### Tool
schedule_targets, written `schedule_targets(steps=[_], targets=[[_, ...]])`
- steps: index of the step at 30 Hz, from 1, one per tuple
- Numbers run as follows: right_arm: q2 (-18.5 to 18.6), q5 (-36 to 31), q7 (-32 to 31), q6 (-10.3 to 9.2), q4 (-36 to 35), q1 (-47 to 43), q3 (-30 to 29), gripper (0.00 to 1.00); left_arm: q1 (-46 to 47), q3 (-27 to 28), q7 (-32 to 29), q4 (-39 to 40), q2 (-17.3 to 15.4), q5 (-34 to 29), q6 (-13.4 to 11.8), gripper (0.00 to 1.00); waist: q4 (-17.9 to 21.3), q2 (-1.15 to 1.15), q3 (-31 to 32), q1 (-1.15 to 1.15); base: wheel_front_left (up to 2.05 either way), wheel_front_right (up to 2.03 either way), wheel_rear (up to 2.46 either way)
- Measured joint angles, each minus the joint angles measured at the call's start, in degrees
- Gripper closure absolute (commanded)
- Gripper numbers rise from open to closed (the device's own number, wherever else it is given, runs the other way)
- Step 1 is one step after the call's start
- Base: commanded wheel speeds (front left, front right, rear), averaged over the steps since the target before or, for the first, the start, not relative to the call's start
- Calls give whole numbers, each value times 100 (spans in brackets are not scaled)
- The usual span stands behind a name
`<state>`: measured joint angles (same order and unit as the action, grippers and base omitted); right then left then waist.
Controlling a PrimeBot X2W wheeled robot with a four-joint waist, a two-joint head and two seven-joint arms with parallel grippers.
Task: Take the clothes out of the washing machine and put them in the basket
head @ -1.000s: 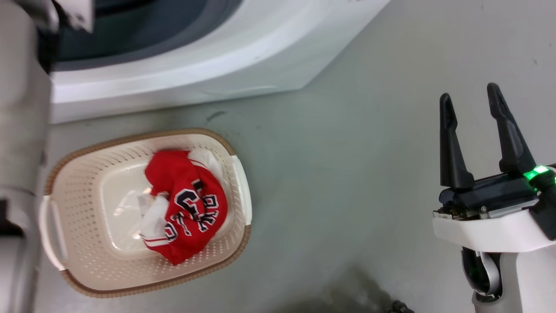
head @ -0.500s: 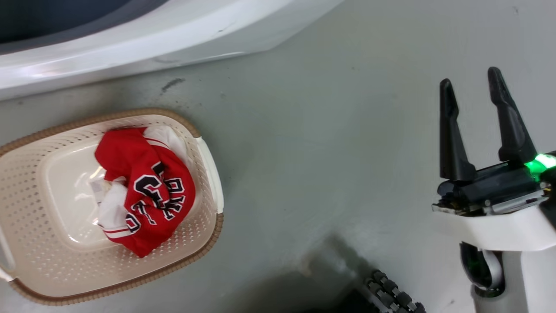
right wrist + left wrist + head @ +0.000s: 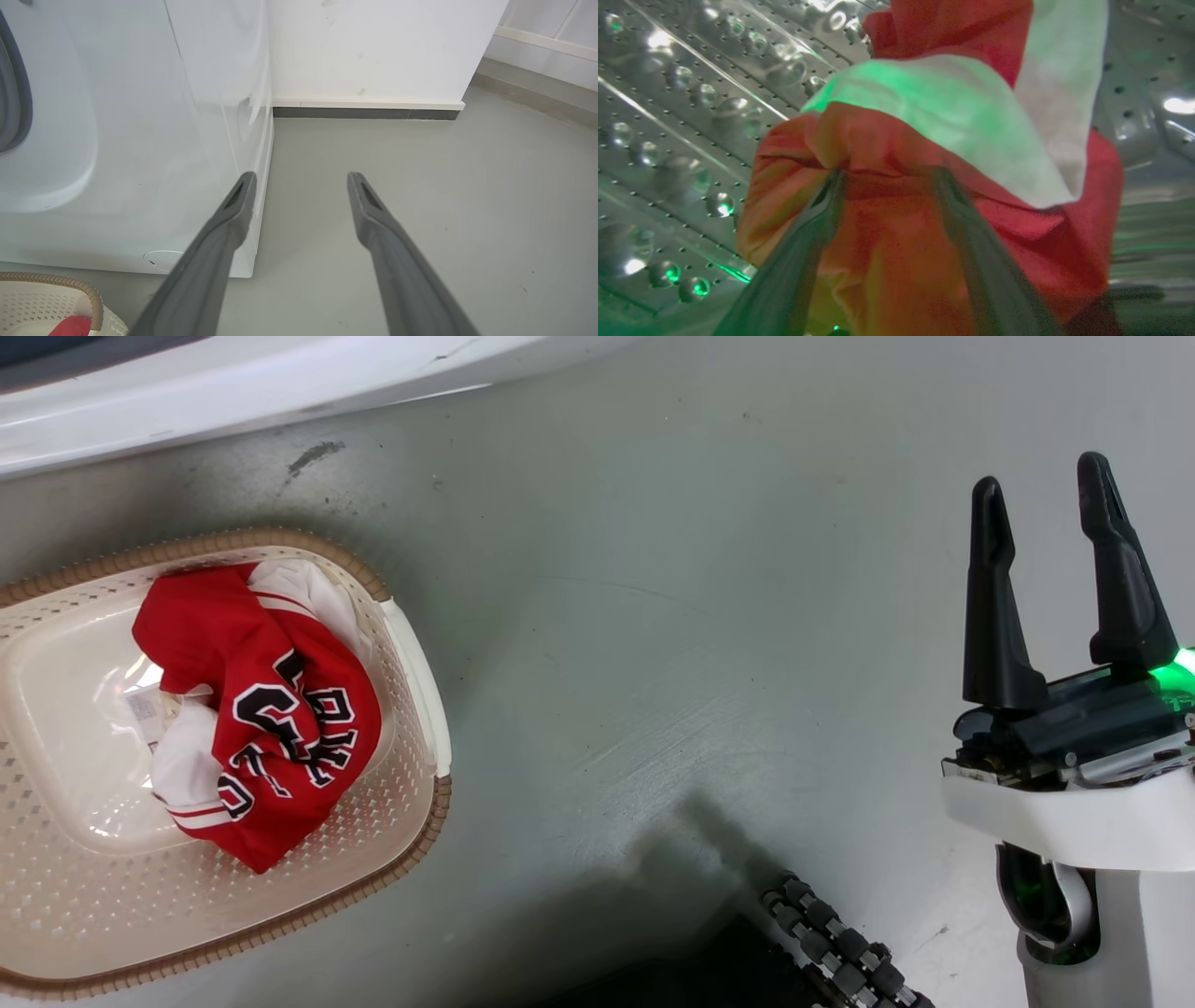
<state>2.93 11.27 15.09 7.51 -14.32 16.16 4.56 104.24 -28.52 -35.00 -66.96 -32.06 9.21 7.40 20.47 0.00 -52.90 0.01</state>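
Inside the washing machine [image 3: 187, 392], the left gripper [image 3: 887, 179] is pushing into a red garment [image 3: 896, 261] with a white panel. Its two fingers are standing wide apart, with red cloth bulging between them and creasing at their tips. The bundle is lying against the perforated steel drum [image 3: 668, 140], lit green by the gripper's lamp.

The basket [image 3: 355, 565] is sitting on the grey floor [image 3: 653, 616] just in front of the washer's white base. A crumpled red jersey [image 3: 280, 709] with black-and-white lettering is resting in it, against the end with the white handle.

Well apart from the basket, the right gripper [image 3: 1041, 476] is hovering over bare floor with its fingers spread and nothing between them. It is pointing past the washer's front corner towards the white wall [image 3: 373, 46].
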Motion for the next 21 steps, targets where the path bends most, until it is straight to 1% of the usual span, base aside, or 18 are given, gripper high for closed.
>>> schedule_targets(steps=[11, 12, 13, 21], targets=[[0, 30, 0, 0, -34, 29, 26, 0, 63, -157, -19, -11, -32, 113, 0, 0, 45, 0, -88, -1, 0, 0, 0], [0, 30, -1, 0, -34, 28, 27, 0, 65, -168, -18, -18, -27, 114, -2, 89, 44, 0, -84, -1, 0, 0, 0], [0, 30, 0, 0, -33, 27, 26, 0, 68, -170, -10, -20, -27, 118, -5, 100, 43, 0, -80, -1, 0, 0, 0], [0, -12, 0, 0, -22, 18, 52, 0, -3, -208, 263, -65, -27, 215, -7, 100, 21, 0, 6, -1, 0, 0, 0]])
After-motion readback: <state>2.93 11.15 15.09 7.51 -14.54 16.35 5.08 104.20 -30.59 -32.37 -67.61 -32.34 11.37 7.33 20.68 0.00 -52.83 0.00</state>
